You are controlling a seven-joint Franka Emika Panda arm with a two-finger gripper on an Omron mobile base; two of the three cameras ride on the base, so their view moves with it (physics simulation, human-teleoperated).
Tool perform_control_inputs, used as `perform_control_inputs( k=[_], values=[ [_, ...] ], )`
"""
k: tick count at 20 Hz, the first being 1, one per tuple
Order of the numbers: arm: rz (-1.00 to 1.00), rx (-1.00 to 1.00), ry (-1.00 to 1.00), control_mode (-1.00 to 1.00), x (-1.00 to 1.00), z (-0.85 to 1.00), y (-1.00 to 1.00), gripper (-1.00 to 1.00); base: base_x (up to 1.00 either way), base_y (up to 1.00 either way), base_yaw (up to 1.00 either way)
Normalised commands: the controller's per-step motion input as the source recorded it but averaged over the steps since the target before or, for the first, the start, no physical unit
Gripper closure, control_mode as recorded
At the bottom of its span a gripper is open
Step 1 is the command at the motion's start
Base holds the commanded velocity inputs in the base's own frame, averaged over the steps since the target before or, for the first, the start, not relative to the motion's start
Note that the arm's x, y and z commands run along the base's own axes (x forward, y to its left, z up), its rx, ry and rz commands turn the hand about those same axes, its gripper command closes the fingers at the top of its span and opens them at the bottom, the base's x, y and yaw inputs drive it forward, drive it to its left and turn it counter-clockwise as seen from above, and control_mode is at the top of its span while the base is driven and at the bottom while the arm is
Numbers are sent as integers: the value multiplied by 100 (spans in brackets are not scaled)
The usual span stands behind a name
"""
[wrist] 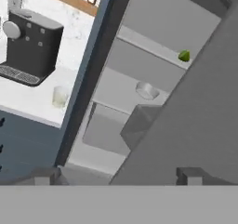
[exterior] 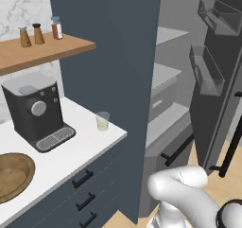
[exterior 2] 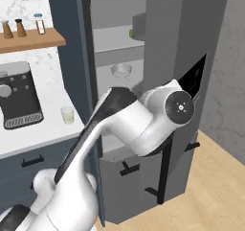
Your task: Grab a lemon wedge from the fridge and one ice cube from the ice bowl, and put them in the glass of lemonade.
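Note:
The fridge (exterior: 108,71) stands open, its door (exterior: 222,94) swung out to the right. A small greenish lemon wedge (wrist: 184,56) lies on an upper shelf, also seen as the wedge (exterior 2: 130,33) from the right base. The glass of lemonade (exterior: 102,120) stands on the white counter beside the fridge, and the glass (wrist: 60,96) shows to the hand's left. At the counter's left front sits a round brown sink (exterior: 12,175). My gripper (wrist: 116,176) is open and holds nothing, well back from the shelves, next to the fridge door.
A black coffee machine (exterior: 35,111) stands on the counter (exterior: 66,151) behind the glass. A small pale bowl (wrist: 147,90) sits on a middle fridge shelf. Shakers (exterior: 38,33) line a wooden wall shelf. Door bins (exterior: 208,71) jut from the open door.

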Motion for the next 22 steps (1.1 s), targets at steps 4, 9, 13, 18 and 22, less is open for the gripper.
perform_control_inputs(
  k=[4, 9, 13, 18, 22],
  values=[
    [-34, -36, 12, -100, 3, 53, 96, -100, 0, 0, 0],
    [-29, -46, 18, -100, 65, 10, 100, -100, 0, 0, 0],
    [-33, -17, 3, -100, 100, -1, 66, -100, 0, 0, 0],
    [-37, -4, 1, -100, 91, 1, 5, -100, 0, 0, 0],
    [-26, 0, 9, -100, 33, -1, -54, -100, 0, 0, 0]
  ],
)
